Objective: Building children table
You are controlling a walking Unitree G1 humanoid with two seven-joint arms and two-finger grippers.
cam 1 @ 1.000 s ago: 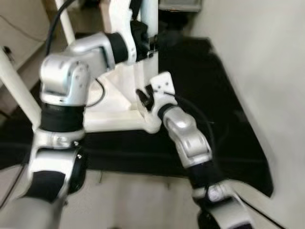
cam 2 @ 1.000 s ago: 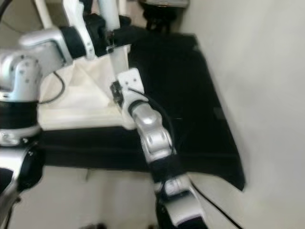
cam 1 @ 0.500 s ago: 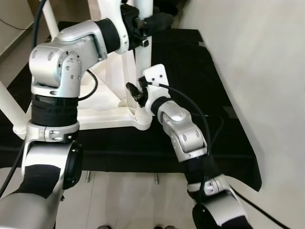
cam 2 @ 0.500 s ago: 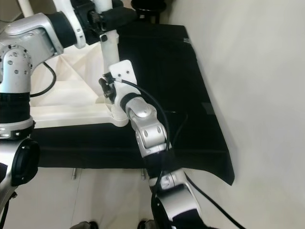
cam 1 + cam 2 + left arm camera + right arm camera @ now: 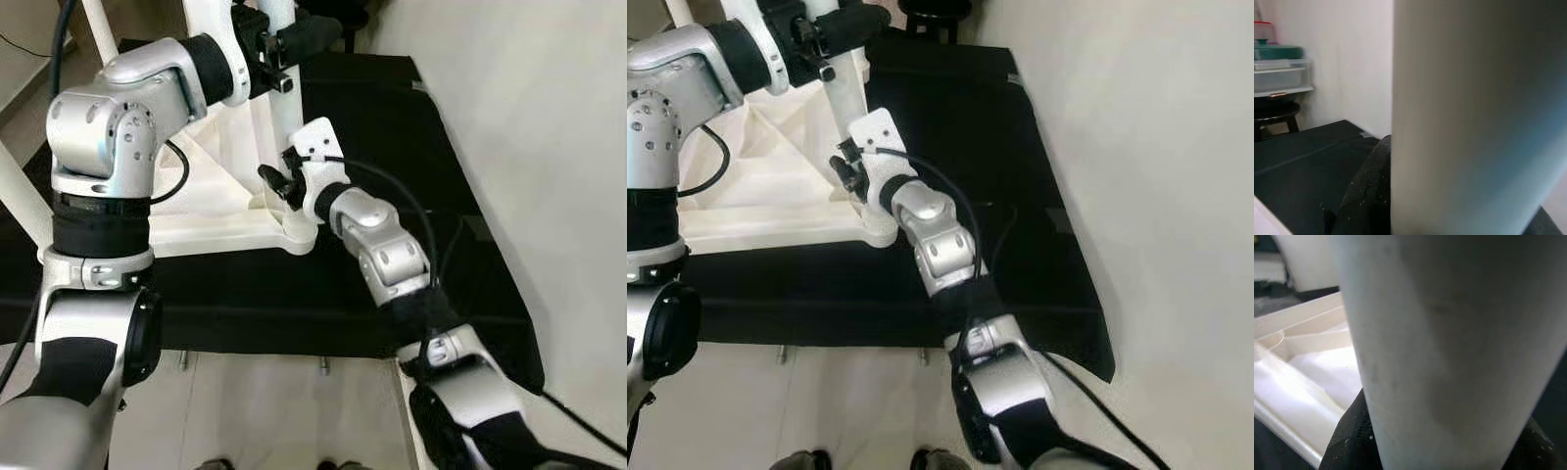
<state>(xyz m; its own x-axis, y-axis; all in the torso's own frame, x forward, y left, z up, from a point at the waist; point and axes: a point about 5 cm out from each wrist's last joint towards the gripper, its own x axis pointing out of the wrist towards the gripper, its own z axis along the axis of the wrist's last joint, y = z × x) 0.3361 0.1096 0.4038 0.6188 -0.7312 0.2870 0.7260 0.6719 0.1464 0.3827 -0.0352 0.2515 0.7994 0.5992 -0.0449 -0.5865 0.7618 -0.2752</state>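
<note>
— Where are we?
— Seating a white leg (image 5: 282,108) into the corner of the upturned tabletop (image 5: 211,230) on the black mat (image 5: 411,147).
— Grips?
— My left gripper (image 5: 294,44) clamps it high, right gripper (image 5: 284,186) clamps low. Next I press it straight down.

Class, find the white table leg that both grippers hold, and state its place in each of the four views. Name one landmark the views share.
Left eye view: the white table leg stands upright, upper centre, rising from the tabletop's corner.
Right eye view: upper left of centre.
Left wrist view: a broad white column, very close.
Right wrist view: a wide white column.
Shared landmark: the black mat.
</note>
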